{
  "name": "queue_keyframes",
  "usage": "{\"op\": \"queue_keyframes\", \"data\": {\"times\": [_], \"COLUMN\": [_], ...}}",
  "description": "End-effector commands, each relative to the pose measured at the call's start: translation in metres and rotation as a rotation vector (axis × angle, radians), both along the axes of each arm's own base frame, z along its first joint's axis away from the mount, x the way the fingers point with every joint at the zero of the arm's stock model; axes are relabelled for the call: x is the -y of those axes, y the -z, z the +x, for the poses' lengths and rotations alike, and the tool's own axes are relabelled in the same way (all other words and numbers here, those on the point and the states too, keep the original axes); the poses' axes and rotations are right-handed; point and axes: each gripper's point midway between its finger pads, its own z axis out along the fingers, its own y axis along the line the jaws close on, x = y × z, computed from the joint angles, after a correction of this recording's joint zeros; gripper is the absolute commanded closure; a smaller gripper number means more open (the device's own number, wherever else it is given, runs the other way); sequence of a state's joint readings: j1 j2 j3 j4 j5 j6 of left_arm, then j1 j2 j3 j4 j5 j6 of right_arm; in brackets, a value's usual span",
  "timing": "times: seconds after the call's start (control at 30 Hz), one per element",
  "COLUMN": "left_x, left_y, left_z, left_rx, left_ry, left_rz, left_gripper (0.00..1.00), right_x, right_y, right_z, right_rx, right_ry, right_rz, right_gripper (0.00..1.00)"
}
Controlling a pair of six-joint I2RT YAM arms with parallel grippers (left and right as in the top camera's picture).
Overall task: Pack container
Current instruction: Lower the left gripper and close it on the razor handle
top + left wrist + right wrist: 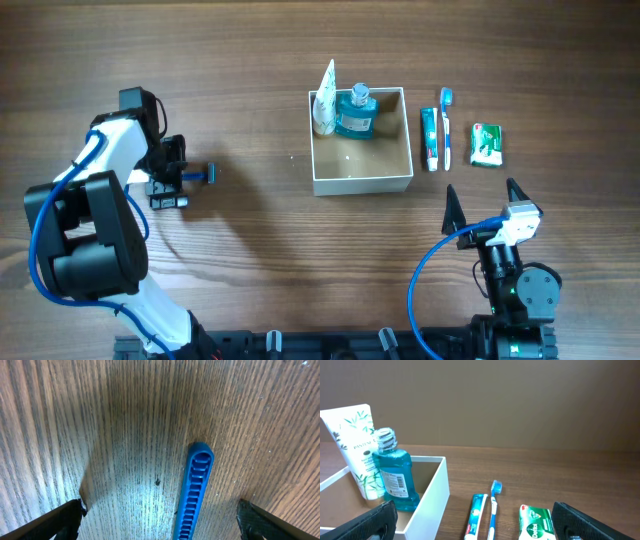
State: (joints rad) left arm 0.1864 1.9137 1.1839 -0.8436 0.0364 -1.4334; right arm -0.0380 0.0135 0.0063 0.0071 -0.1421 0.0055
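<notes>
The container (pixel 362 183) is a white-walled square box with a tan inside at the table's middle. A white tube (pixel 324 100) and a blue mouthwash bottle (pixel 355 112) stand in its far left part. A toothpaste tube (pixel 430 140), a blue toothbrush (pixel 446 125) and a green packet (pixel 486 144) lie to its right. My left gripper (pixel 183 176) is open at the far left, low over the wood, with a blue ribbed handle (pixel 195 490) lying between its fingers (pixel 160 517). My right gripper (pixel 480 205) is open and empty, in front of the items on the right.
The right wrist view shows the container wall (pixel 432 500), the mouthwash bottle (pixel 392 475), the white tube (pixel 355 445), the toothpaste (pixel 476 515), the toothbrush (pixel 493 505) and the green packet (pixel 536 522) ahead of the open fingers (pixel 480 525). Bare wood lies between the left arm and the container.
</notes>
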Motion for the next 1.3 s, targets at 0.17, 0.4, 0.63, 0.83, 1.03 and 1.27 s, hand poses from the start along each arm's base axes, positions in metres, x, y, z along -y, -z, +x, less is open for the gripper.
{"op": "queue_keyframes", "data": {"times": [0.17, 0.4, 0.63, 0.83, 1.03, 1.27], "left_x": [0.003, 0.004, 0.004, 0.004, 0.005, 0.0], "left_y": [0.006, 0.006, 0.006, 0.006, 0.004, -0.027], "left_z": [-0.004, -0.006, -0.005, -0.005, -0.004, 0.021], "left_rx": [-0.018, -0.024, -0.024, -0.023, -0.016, 0.11], "left_ry": [0.007, 0.006, 0.006, 0.006, 0.006, 0.088], "left_rz": [-0.028, -0.032, -0.032, -0.032, -0.04, -0.017], "left_gripper": [0.1, 0.31, 0.62, 0.8, 0.94, 0.96], "right_x": [-0.003, -0.003, -0.003, -0.003, -0.003, -0.003], "right_y": [-0.002, -0.002, -0.002, -0.002, -0.002, -0.002], "right_z": [-0.001, -0.001, -0.001, -0.001, -0.001, -0.001], "right_rx": [0.009, 0.009, 0.009, 0.009, 0.009, 0.009], "right_ry": [-0.015, -0.015, -0.015, -0.015, -0.015, -0.015], "right_rz": [-0.003, -0.003, -0.003, -0.003, -0.003, -0.003], "right_gripper": [0.0, 0.0, 0.0, 0.0, 0.0, 0.0]}}
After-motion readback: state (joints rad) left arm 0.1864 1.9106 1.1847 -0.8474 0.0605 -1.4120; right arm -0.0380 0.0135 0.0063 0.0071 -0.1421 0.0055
